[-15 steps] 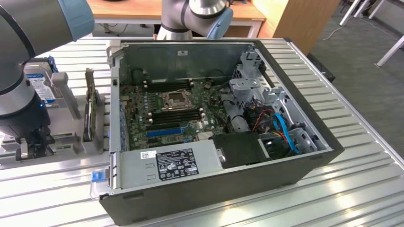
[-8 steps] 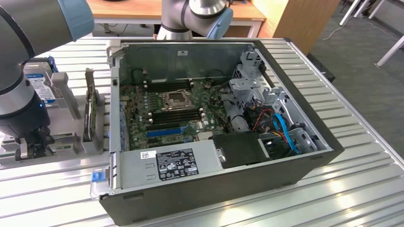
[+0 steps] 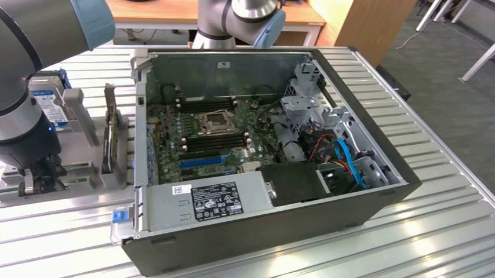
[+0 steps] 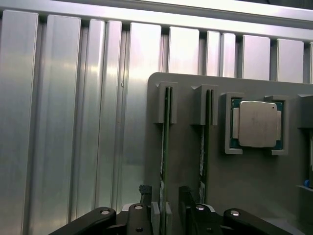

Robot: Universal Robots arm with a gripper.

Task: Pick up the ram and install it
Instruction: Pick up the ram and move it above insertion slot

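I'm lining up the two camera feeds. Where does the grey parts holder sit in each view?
Exterior view: the grey parts holder lies at the exterior view's left, beside the computer case, beneath the arm.
Wrist view: the grey parts holder is the flat plate beyond the gripper, carrying two ram sticks on edge and a processor.
Shared landmark: the gripper, low over the holder.

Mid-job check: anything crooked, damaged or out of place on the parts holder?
Nothing stands out. The ram and the second stick stand straight in their slots on the grey holder. The processor sits square in its pocket, and the open pincer straddles the ram.
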